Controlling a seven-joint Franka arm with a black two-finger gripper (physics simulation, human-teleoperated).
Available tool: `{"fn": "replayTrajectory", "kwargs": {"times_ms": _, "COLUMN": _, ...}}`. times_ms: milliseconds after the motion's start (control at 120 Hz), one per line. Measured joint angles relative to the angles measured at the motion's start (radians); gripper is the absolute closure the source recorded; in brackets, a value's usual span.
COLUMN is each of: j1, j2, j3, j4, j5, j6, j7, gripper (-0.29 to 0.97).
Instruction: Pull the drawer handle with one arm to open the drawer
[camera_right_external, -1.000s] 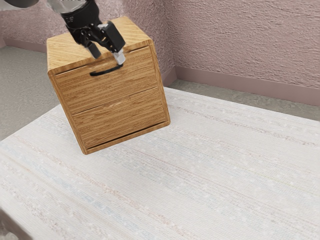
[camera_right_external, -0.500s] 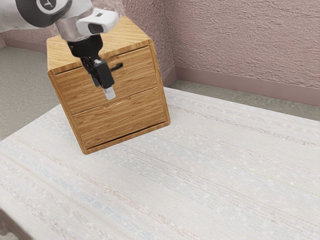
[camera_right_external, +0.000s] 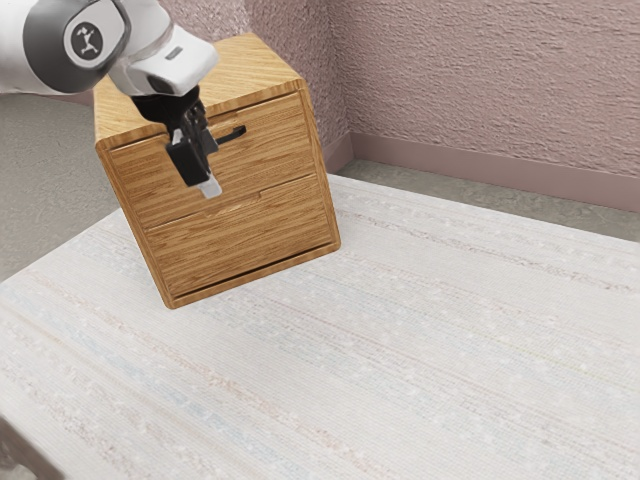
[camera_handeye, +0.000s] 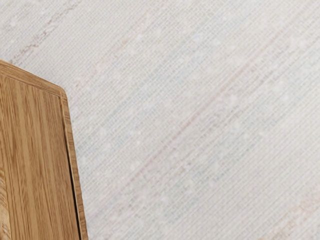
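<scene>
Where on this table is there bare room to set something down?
The table is bare from the cabinet out to its near edge and the exterior view's right. Crowded: the upper drawer front, where the claw hangs by the handle.

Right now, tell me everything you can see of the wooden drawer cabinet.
The cabinet is a boxy unit of light, oak-like wood grain, standing on the pale table at the exterior view's left. Its front has two drawer fronts, both looking shut; the upper drawer carries a thin black handle. The gripper hangs in front of that handle; contact cannot be told.
</scene>
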Motion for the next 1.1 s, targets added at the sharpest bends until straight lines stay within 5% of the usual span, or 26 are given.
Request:
{"fn": "replayTrajectory", "kwargs": {"times_ms": 300, "j1": 0.072, "j2": 0.041, "j3": 0.067, "j4": 0.015, "j5": -0.018, "j6": 0.113, "j7": 0.116, "gripper": 0.00}}
{"fn": "replayTrajectory", "kwargs": {"times_ms": 817, "j1": 0.051, "j2": 0.060, "j3": 0.104, "j4": 0.038, "j5": -0.011, "j6": 0.162, "j7": 0.099, "gripper": 0.00}}
{"fn": "replayTrajectory", "kwargs": {"times_ms": 1100, "j1": 0.055, "j2": 0.089, "j3": 0.124, "j4": 0.072, "j5": 0.017, "j6": 0.175, "j7": 0.081, "gripper": 0.20}}
